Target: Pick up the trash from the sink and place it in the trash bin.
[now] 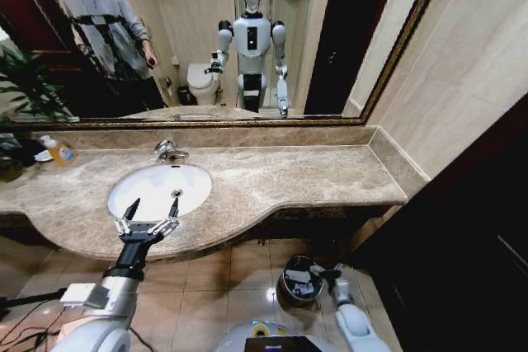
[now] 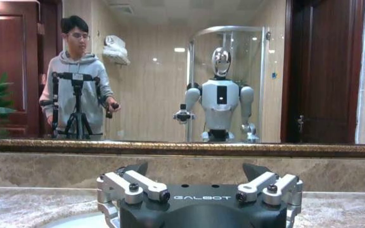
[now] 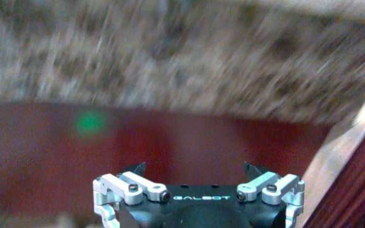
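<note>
Hovering w/ fingers spread, left gripper (image 1: pixel 153 208) hangs over sink (image 1: pixel 124 190) front edge; basin looks bare, no trash visible. Right gripper (image 1: pixel 328 272) beside trash bin (image 1: pixel 299 279) — fingers apart. Risk: grabbing at nothing, or scraping basin.

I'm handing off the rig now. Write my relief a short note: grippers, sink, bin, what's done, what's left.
Left gripper: open, empty, hovering over the near edge of the sink.
Right gripper: low beside the trash bin on the floor under the counter; fingers look open, nothing in them.
Sink: no trash visible in the basin from the head view.
Bin: something lies inside, but what it is cannot be told.
Left: check the basin for leftovers; the yellow-orange bottle on the counter stays.
</note>
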`<state>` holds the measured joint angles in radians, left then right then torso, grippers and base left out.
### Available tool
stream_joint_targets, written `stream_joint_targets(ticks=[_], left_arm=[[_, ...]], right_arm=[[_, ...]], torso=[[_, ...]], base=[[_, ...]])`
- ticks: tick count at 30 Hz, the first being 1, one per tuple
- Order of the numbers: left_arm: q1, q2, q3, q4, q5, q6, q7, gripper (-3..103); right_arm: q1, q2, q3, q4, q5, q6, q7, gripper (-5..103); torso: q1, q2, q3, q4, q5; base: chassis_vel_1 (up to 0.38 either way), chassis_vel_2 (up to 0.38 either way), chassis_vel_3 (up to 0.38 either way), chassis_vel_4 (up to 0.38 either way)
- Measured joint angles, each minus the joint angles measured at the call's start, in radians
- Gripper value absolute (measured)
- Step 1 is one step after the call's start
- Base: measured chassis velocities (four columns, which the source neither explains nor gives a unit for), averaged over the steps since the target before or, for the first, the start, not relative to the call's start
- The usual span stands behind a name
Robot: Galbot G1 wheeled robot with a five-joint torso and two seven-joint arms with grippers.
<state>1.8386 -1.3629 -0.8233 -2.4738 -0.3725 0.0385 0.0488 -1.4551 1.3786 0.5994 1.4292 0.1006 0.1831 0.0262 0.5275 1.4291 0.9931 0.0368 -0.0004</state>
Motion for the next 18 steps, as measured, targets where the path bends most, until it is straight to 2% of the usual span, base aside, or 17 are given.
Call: stream_joint_targets(ticks=[5,9,18], left_arm=[[0.000,0.000,0.000,0.000,0.000,0.000,0.000,100],[0.000,0.000,0.000,0.000,0.000,0.000,0.000,100],[0.000,0.000,0.000,0.000,0.000,0.000,0.000,100]], right_arm=[[-0.085,0.044,0.075,0.158,0.017,0.010,-0.013,100],[-0.233,0.131,0.105,0.353,0.063,0.038,-0.012,100],[-0.328,0.174,0.112,0.632,0.116,0.029,-0.003,100]], torso=[[0.000,0.000,0.000,0.0002,0.0003],[0.000,0.000,0.000,-0.0003,0.0005],[0.000,0.000,0.000,0.0000,0.0002]], base=[[0.000,0.000,0.000,0.000],[0.000,0.000,0.000,0.000],[0.000,0.000,0.000,0.000]])
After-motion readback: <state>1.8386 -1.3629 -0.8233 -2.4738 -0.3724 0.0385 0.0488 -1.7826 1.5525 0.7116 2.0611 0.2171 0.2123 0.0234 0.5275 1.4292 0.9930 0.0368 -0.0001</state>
